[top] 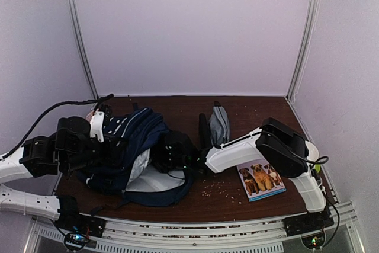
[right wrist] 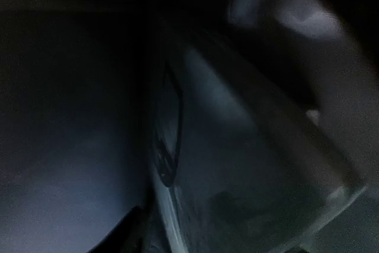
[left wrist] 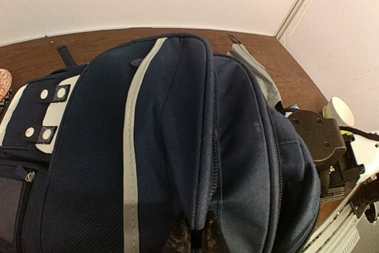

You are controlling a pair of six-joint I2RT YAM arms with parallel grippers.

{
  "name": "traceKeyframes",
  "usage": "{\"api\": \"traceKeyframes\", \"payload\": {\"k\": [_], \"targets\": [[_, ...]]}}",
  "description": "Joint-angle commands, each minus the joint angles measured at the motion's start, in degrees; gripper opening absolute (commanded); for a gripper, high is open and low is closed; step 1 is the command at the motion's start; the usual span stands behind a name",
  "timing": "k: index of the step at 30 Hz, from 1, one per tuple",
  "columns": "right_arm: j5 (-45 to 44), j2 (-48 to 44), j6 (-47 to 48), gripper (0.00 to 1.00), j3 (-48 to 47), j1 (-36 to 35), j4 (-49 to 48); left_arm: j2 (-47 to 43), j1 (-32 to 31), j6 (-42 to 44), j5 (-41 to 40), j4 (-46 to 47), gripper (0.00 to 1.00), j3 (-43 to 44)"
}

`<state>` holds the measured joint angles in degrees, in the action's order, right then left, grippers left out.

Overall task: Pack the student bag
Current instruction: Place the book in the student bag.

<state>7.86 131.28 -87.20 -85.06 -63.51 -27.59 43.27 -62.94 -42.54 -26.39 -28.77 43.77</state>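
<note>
The student bag [top: 133,146] lies slumped on the left half of the desk [top: 177,106], its mouth turned toward the middle. The left end effector [top: 99,124] is clamped tight on a fold of the bag's upper fabric, near the desk's left edge, holding the opening up. The right end effector [top: 173,153] is buried in the mouth. Its wrist view is too dark to show how wide it stands or whether it holds anything.

The pinch on loose cloth looks like the weak point: if it slips, the mouth would likely collapse onto the right arm. Pulling that arm out could also snag lining or a strap and drag the bag toward the near edge. A book [top: 261,180] sits near the right near corner, under the right arm's elbow, which could sweep it off. A grey pouch [top: 219,124] stands just beyond the right forearm.

No writing is legible. The book cover shows three dogs, its title too small to read.
</note>
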Motion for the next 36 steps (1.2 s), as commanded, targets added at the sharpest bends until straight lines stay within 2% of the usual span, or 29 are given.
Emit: {"api": "traceKeyframes", "payload": {"k": [1,8,12,15,18,22,25,29,36], "targets": [[2.3,-1.5,3.6,0.62,2.1,0.3,5.0,-2.8,-0.2,-0.9,-2.1,15.2,0.00,2.3],[2.1,-7.8,6.7,0.73,5.4,0.3,8.2,-2.7,-0.2,-1.5,-6.1,11.8,0.00,3.6],[1.3,-12.0,10.4,0.76,6.0,0.3,14.5,-3.2,-0.2,-1.7,-7.2,11.2,0.00,3.2],[0.8,-14.4,11.2,0.75,8.7,0.3,15.3,-3.4,-0.2,-1.8,-7.5,11.0,0.00,2.9],[1.3,-15.3,11.1,0.70,11.1,0.3,14.1,-3.3,-0.2,-2.2,-7.4,11.3,0.00,2.5],[1.5,-13.8,10.2,0.56,11.0,0.4,14.1,-2.7,-0.2,-2.2,-6.4,12.3,0.00,2.2],[1.4,-12.0,9.0,0.49,10.2,0.6,13.1,-2.1,-0.2,-2.2,-5.7,12.3,0.00,2.3],[0.9,-9.5,7.9,0.43,7.0,0.7,12.5,-2.3,-0.2,-2.2,-5.3,12.4,0.00,2.0],[2.3,-3.0,8.2,0.30,-3.1,0.8,17.2,-2.4,-0.2,-1.5,-4.0,12.2,0.00,2.4]]}}
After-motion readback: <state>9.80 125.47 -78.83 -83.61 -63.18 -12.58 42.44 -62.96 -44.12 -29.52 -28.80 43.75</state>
